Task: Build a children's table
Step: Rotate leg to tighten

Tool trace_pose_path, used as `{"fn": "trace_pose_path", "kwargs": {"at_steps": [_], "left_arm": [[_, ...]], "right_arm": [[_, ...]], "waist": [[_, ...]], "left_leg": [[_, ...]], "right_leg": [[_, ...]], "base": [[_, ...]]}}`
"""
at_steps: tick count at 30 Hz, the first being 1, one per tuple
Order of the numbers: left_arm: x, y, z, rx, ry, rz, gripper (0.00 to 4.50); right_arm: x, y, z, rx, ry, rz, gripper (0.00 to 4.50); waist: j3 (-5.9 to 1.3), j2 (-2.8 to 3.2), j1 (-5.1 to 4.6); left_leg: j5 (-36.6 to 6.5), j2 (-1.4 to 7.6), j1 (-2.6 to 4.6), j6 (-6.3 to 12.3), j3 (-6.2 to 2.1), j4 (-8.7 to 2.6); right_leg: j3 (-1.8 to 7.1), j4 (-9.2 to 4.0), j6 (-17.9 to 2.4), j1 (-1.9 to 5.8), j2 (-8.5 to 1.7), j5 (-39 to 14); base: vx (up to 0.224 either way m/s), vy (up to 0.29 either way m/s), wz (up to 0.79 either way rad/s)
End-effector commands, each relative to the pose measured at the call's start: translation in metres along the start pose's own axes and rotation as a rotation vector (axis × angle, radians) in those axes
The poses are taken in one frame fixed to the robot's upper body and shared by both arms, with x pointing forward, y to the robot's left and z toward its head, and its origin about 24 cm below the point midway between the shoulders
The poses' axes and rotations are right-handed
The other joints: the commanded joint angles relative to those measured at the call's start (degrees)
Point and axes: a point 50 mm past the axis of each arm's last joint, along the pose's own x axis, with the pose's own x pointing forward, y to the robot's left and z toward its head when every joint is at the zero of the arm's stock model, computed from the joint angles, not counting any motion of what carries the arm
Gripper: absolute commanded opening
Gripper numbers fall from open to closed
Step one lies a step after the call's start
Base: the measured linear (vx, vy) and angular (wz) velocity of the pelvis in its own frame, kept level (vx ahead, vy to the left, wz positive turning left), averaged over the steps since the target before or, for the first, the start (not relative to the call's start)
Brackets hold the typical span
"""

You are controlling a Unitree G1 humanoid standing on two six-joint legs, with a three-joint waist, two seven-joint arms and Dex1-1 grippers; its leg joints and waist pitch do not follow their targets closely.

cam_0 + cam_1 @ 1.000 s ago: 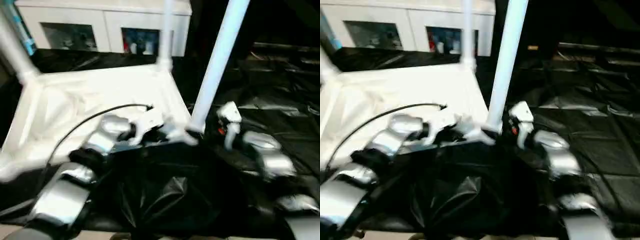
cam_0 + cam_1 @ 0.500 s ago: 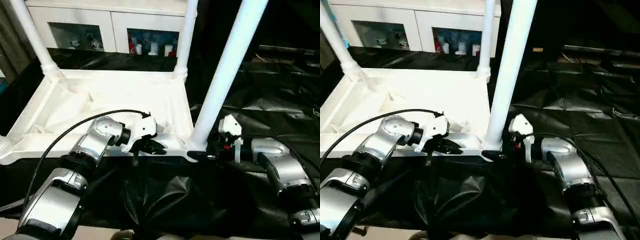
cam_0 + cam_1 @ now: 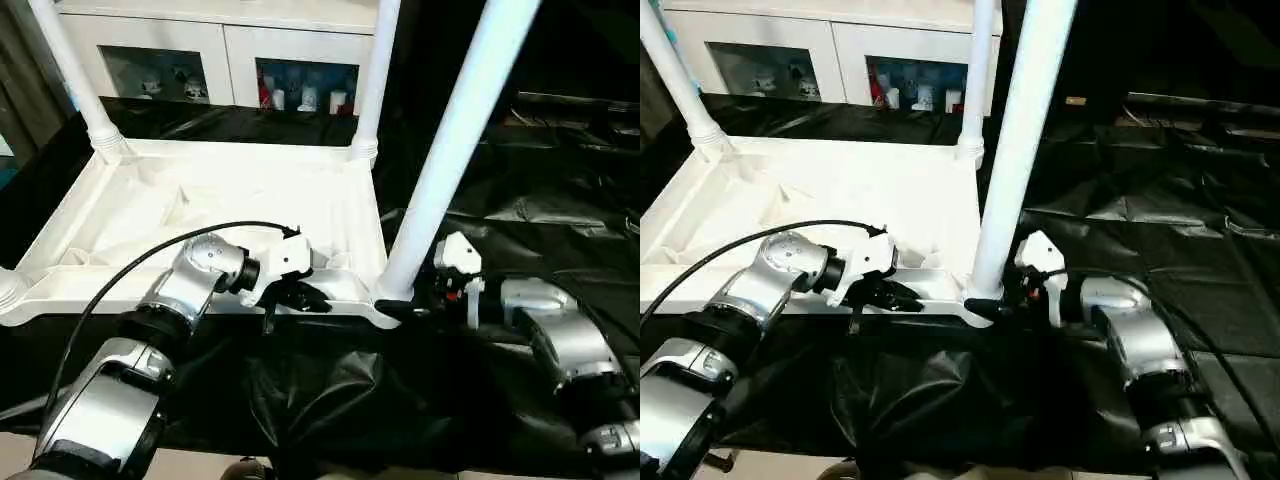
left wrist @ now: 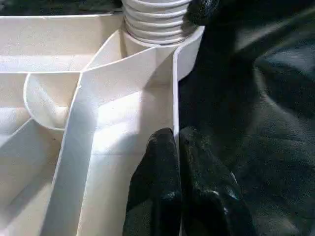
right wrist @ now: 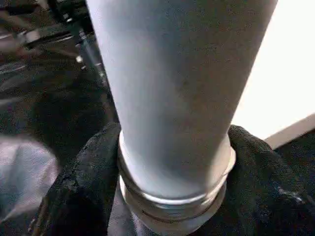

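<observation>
We see the white tabletop (image 3: 200,215) lying upside down on black sheeting (image 3: 520,210), its ribbed underside facing up. Three legs stand upright in its corner sockets: one at the far left corner (image 3: 75,85), one at the far right corner (image 3: 375,80), and the near right leg (image 3: 450,150), which rises out of the picture's top edge. At the near left corner we see only the rounded socket (image 3: 8,292).

Our left gripper (image 3: 292,296) sits at the near rim of the tabletop, a little left of the near right corner. In the left wrist view its two black fingers (image 4: 162,196) are pressed together over the thin outer wall of the tabletop, one inside the rim and one outside, so they pinch that wall. The ridged foot of the near right leg (image 4: 155,22) shows just beyond them in its socket.

Our right gripper (image 3: 400,305) is at the base of the near right leg. In the right wrist view its black fingers (image 5: 83,187) lie on either side of the leg, touching it just above its ringed end (image 5: 172,206), so they clasp the leg.

Behind the tabletop, at the far side, stands a white glass-door cabinet (image 3: 225,60) with small objects behind the panes
</observation>
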Motion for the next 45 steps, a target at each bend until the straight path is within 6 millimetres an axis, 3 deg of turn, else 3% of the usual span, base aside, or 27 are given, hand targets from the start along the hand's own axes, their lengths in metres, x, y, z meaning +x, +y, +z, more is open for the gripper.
{"fn": "trace_pose_path", "kwargs": {"at_steps": [1,5,6,9,10,11,14,16,18,23,30,33,35,38,43,45], "left_arm": [[0.005,0.015,0.014,-0.007,-0.016,0.166,0.00],[0.018,0.021,0.020,-0.077,-0.041,0.263,0.00],[0.023,0.022,0.022,-0.097,-0.043,0.282,0.00],[0.033,0.023,0.027,-0.128,-0.040,0.324,0.00],[0.046,0.025,0.034,-0.165,-0.047,0.380,0.00],[0.050,0.025,0.037,-0.176,-0.052,0.397,0.00],[0.061,0.022,0.044,-0.168,-0.059,0.390,0.00],[0.064,0.020,0.046,-0.159,-0.063,0.371,0.00],[0.064,0.020,0.046,-0.153,-0.068,0.362,0.00],[0.055,0.019,0.040,-0.115,-0.068,0.302,0.00],[0.039,0.009,0.030,-0.023,-0.089,0.119,0.00],[0.025,0.005,0.023,-0.006,-0.090,0.020,0.00],[0.021,0.004,0.021,-0.002,-0.091,-0.009,0.00],[0.012,0.001,0.016,0.008,-0.073,-0.060,0.00],[0.006,-0.002,0.012,0.014,-0.061,-0.102,0.00],[0.005,-0.003,0.011,0.016,-0.059,-0.110,0.00]], "right_arm": [[0.010,0.002,-0.018,0.086,0.010,-0.109,2.77],[0.025,-0.003,-0.029,0.213,-0.031,-0.337,2.77],[0.032,-0.005,-0.031,0.264,-0.048,-0.411,2.77],[0.043,-0.007,-0.031,0.318,-0.069,-0.508,2.76],[0.060,-0.005,-0.028,0.346,-0.074,-0.567,2.76],[0.067,-0.004,-0.026,0.349,-0.071,-0.583,2.76],[0.084,0.002,-0.020,0.312,-0.056,-0.561,2.76],[0.090,0.007,-0.015,0.289,-0.076,-0.511,3.32],[0.091,0.008,-0.012,0.294,-0.100,-0.482,3.46],[0.082,0.004,-0.002,0.197,-0.129,-0.382,3.95],[0.052,0.000,0.003,0.062,-0.092,-0.182,3.95],[0.027,-0.001,0.005,0.018,-0.038,-0.035,3.95],[0.020,-0.002,0.006,0.001,-0.008,0.010,3.95],[0.009,-0.001,0.008,-0.014,0.026,0.074,3.95],[0.005,0.001,0.009,-0.004,0.040,0.124,3.95],[0.005,0.002,0.008,0.002,0.047,0.138,3.70]], "waist": [[-3.98,-0.41,-0.20],[-3.67,-0.29,-0.80],[-3.60,-0.08,-1.10],[-3.19,-0.15,-1.85],[-2.96,0.19,-2.08],[-3.11,0.12,-2.18],[-3.28,0.09,-2.16],[-3.38,0.03,-2.08],[-3.50,0.11,-2.00],[-3.57,0.27,-2.19],[-3.87,0.26,-1.82],[-3.93,0.17,-1.31],[-3.90,0.29,-1.02],[-3.74,0.35,-0.28],[-3.66,0.29,-0.26],[-3.67,0.09,-0.31]], "left_leg": [[-5.54,3.94,2.03,4.82,-1.62,-3.73],[-10.40,3.84,2.26,1.44,-1.94,-4.39],[-11.00,3.79,1.97,0.62,-2.17,-4.64],[-14.94,3.63,2.47,-0.71,-2.06,-4.92],[-17.13,3.62,2.57,-1.44,-2.14,-5.12],[-18.16,3.63,2.75,-2.45,-2.41,-5.19],[-16.85,3.69,2.55,-2.18,-2.49,-5.39],[-15.31,3.62,2.44,-1.12,-2.29,-5.32],[-14.05,3.65,2.33,-0.15,-2.23,-5.29],[-14.37,3.67,2.22,0.57,-2.22,-5.34],[-8.68,3.88,1.98,4.14,-1.97,-4.77],[-7.28,4.02,2.02,5.25,-1.75,-4.54],[-7.39,4.08,2.12,5.93,-1.59,-4.42],[-9.37,4.27,2.35,4.83,-1.59,-4.65],[-11.87,4.36,2.40,2.41,-1.71,-5.07],[-11.56,4.31,2.36,2.27,-1.67,-5.04]], "right_leg": [[2.57,-3.47,-15.29,2.41,-4.79,3.29],[2.62,-4.56,-13.97,2.51,-5.16,-5.83],[2.58,-4.57,-13.44,2.75,-5.16,-7.36],[2.64,-5.49,-12.41,2.19,-5.16,-12.14],[2.67,-5.93,-11.70,2.06,-5.33,-15.76],[2.57,-6.05,-11.07,2.13,-5.42,-17.98],[2.42,-6.10,-10.19,2.33,-5.34,-16.31],[2.45,-5.87,-10.56,2.47,-5.22,-12.09],[2.42,-5.61,-11.09,2.64,-5.19,-9.63],[2.32,-5.68,-11.70,2.84,-5.23,-9.26],[2.13,-4.65,-13.99,3.27,-5.10,-0.47],[1.97,-4.19,-15.37,3.44,-4.90,2.41],[2.01,-4.10,-15.76,3.12,-4.91,3.04],[2.10,-4.52,-15.38,2.92,-5.21,-1.03],[2.10,-4.74,-14.71,2.79,-5.26,-5.04],[2.12,-4.73,-14.58,2.80,-5.26,-4.71]], "base": [[0.000,0.000,0.00],[0.000,0.000,0.00],[0.000,0.000,0.00],[0.000,0.000,0.00],[0.000,0.000,0.00],[0.000,0.000,0.00],[0.000,0.000,0.00],[0.000,0.000,0.00],[0.000,0.000,0.00],[0.000,0.000,0.00],[0.000,0.000,0.00],[0.000,0.000,0.00],[0.000,0.000,0.00],[0.000,0.000,0.00],[0.000,0.000,0.00],[0.000,0.000,0.00]]}}
